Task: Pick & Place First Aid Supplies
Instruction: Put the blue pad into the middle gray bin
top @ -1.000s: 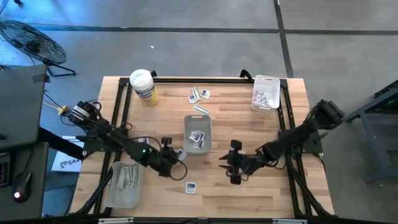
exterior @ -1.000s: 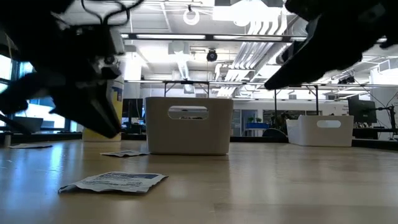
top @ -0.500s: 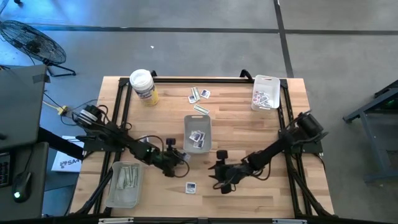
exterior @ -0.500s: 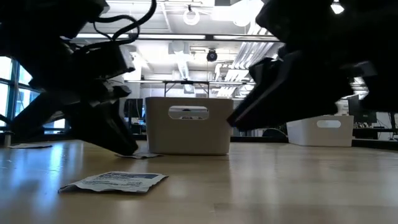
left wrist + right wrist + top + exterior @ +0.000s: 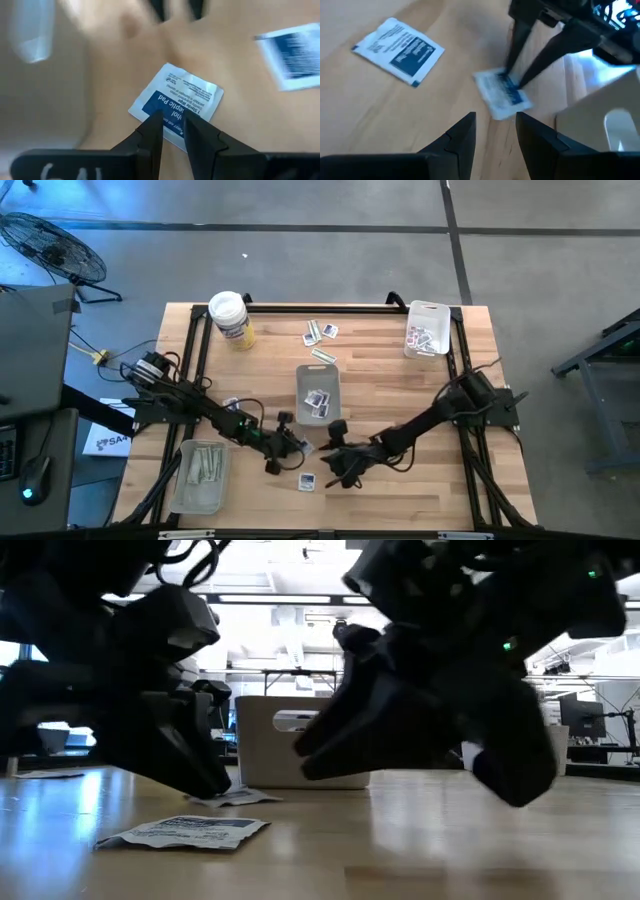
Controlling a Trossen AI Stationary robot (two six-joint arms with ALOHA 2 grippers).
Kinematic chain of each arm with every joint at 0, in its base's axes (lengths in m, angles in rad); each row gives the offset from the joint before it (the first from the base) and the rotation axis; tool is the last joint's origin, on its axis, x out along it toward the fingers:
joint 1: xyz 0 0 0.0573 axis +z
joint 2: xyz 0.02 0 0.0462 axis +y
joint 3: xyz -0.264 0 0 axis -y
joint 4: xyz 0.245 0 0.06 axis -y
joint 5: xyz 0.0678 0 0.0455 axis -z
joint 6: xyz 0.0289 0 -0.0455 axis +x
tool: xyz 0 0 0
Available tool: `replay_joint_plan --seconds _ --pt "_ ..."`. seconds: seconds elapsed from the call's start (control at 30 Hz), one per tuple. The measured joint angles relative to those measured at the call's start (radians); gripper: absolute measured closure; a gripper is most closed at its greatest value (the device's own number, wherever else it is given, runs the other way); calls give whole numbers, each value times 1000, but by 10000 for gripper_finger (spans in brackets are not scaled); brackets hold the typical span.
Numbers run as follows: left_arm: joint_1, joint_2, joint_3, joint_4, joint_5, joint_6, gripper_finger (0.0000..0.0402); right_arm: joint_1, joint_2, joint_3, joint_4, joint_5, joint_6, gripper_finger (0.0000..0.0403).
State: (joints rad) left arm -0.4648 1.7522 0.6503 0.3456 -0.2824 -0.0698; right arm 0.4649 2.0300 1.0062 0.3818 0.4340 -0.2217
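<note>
**Left end effector sliding an alcohol pad packet near the centre bin**

You will find the alcohol pad packet low against the wooden surface, pressed beneath the narrowly set fingers of the left end effector. A second alcohol pad packet lies flat just in front, untouched. Your right end effector hovers close beside both, fingers spread and carrying nothing. The grey centre bin stands just behind, with packets inside. More packets lie loose near the far edge. The left tray holds pale strips; the right tray holds further packets. A white-lidded tub stands at the far left.
</note>
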Motion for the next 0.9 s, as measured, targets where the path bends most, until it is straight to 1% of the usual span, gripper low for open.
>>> replay_joint_plan --seconds 0.07,0.13,0.33,0.47,0.53,0.67,0.9 --pt "-1 -1 7 4 47 25 326 -5 16 23 -8 2 -29 270" --pt "-5 -22 18 -32 68 44 326 -8 32 49 -28 -3 -58 270" --pt "-8 -114 51 -164 19 36 326 0 61 133 -133 -3 -130 270" --pt "-8 -128 50 -270 15 -49 326 3 60 155 -154 7 -170 270" --pt "-13 -127 44 -305 15 -96 326 0 60 162 -155 -13 -190 270" --pt "-31 -81 37 -271 -8 -118 326 -6 65 173 -147 -49 -204 270" --pt "-39 -20 37 -125 -16 -118 326 -20 65 173 -147 -79 -206 270"
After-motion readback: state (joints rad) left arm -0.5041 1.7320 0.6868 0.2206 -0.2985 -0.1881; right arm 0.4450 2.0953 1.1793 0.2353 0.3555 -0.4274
